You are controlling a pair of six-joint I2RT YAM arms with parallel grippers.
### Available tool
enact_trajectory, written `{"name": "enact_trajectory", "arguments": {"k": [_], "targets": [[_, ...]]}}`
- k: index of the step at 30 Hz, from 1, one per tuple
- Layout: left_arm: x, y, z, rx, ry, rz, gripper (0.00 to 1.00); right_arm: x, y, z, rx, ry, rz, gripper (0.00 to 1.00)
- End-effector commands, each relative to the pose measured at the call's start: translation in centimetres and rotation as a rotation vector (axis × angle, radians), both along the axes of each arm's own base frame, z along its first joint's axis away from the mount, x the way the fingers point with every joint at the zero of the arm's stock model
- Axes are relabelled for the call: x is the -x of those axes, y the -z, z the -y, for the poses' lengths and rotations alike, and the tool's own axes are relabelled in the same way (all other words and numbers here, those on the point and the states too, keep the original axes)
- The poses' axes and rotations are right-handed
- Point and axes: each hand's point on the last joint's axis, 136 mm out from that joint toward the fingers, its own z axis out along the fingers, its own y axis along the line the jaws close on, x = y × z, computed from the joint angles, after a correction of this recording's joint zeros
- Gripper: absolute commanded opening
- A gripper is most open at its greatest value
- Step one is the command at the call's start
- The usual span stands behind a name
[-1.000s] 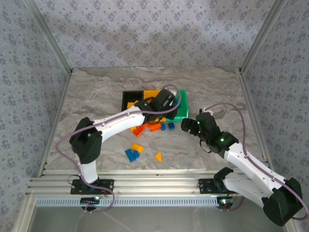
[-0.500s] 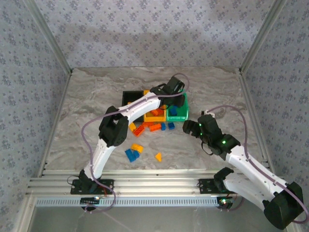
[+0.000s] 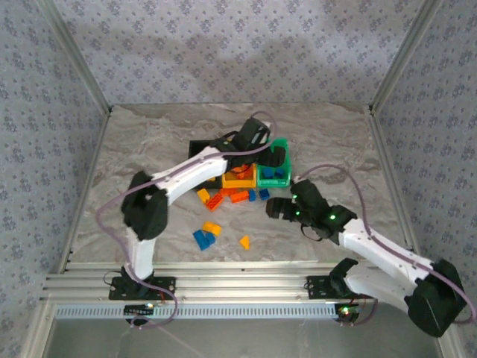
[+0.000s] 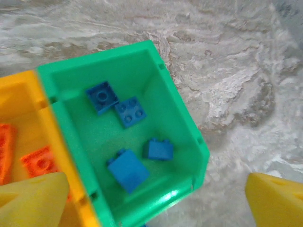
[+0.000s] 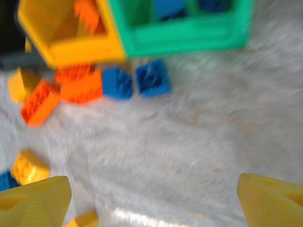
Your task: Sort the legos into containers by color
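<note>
My left gripper (image 4: 156,203) (image 3: 273,157) hangs open and empty over the green bin (image 4: 184,120) (image 3: 280,145). Several blue bricks (image 4: 128,170) lie in that bin. To its left stands the yellow-orange bin (image 4: 23,99) (image 3: 238,183) with orange bricks (image 4: 40,161) in it, and the black bin (image 3: 198,154) is left of that. My right gripper (image 5: 151,198) (image 3: 274,207) is open above bare table, just right of the loose pile. Two blue bricks (image 5: 135,80) (image 3: 258,195) and orange bricks (image 5: 80,87) (image 3: 238,196) lie in front of the bins.
More loose bricks lie nearer the arms: a yellow one (image 3: 212,227), a blue one (image 3: 203,239) and a small yellow-orange one (image 3: 244,242). A yellow brick (image 3: 203,195) sits left of the orange ones. Patterned walls and metal posts enclose the marble table (image 3: 335,149).
My left arm reached farther back over the bins, then drew back over the green bin. My right gripper has moved left and nearer, toward the loose bricks.
</note>
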Motion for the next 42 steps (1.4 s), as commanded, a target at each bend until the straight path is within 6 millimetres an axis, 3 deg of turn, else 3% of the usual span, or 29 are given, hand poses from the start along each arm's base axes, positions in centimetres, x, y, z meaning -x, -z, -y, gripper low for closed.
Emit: {"name": "enact_trajectory", "arguments": {"k": [1,6,8,14,17,21,26,30,33,37,42], "targets": [[2.0,-5.0,-2.7,0.118,-0.040,0.093,1.00,2.4,0.9,-3.4,0.038,-0.184,-0.031,0.93],[6.3,-4.2,-9.9,0.110,-0.150,0.109,1.00,5.7,3.4,-7.7,0.132,-0.386,-0.088,0.91],[8.2,-2.7,-12.8,0.084,-0.195,0.092,1.00,6.5,4.2,-8.8,0.168,-0.439,-0.101,0.90],[12.6,1.6,-21.0,-0.019,-0.348,0.056,1.00,7.6,5.8,-10.9,0.223,-0.515,-0.122,0.83],[14.2,3.3,-23.6,-0.024,-0.407,0.045,1.00,7.4,6.5,-11.7,0.241,-0.525,-0.132,0.76],[15.4,4.6,-25.8,-0.025,-0.469,0.035,1.00,7.5,7.5,-12.3,0.269,-0.538,-0.153,0.60],[15.8,5.1,-26.6,-0.031,-0.484,0.032,1.00,7.8,8.3,-12.2,0.288,-0.545,-0.176,0.44],[15.9,5.4,-26.9,-0.042,-0.491,0.030,1.00,7.5,7.5,-12.6,0.275,-0.544,-0.157,0.35],[15.9,5.5,-27.0,-0.045,-0.496,0.029,1.00,6.6,5.6,-13.3,0.256,-0.540,-0.104,0.31],[16.1,5.9,-27.2,-0.055,-0.495,0.027,1.00,4.7,1.5,-14.9,0.206,-0.548,-0.024,0.30],[16.6,6.3,-28.3,-0.055,-0.534,0.023,1.00,-0.7,-3.7,-17.8,0.123,-0.528,0.086,0.30]]}}
